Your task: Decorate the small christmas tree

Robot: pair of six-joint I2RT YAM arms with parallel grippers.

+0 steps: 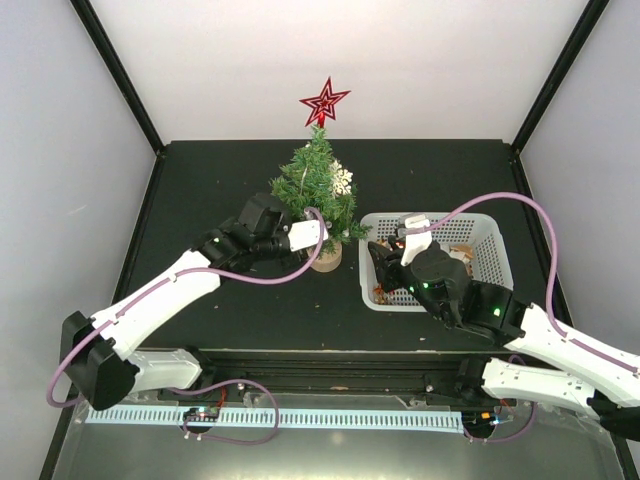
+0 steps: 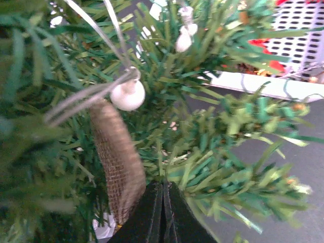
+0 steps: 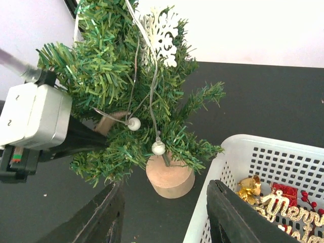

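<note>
The small christmas tree (image 1: 315, 180) stands on its round wooden base (image 3: 170, 177) at mid-table, with a red star (image 1: 325, 102) on top and a white snowflake (image 3: 161, 33) on its right side. My left gripper (image 1: 322, 238) reaches into the lower branches from the left. In the left wrist view its jaws are shut (image 2: 163, 188), with nothing seen between them. A burlap ornament (image 2: 119, 157) on a silver loop with a white bead (image 2: 127, 95) hangs just left of them, touching the left finger. My right gripper (image 3: 164, 223) is open and empty over the left part of the basket.
A white perforated basket (image 1: 497, 250) sits right of the tree, holding a gold bell (image 3: 249, 187), gold "Merry" lettering (image 3: 288, 212) and red pieces. A second white bead (image 3: 158, 148) hangs above the trunk. White walls enclose the dark table.
</note>
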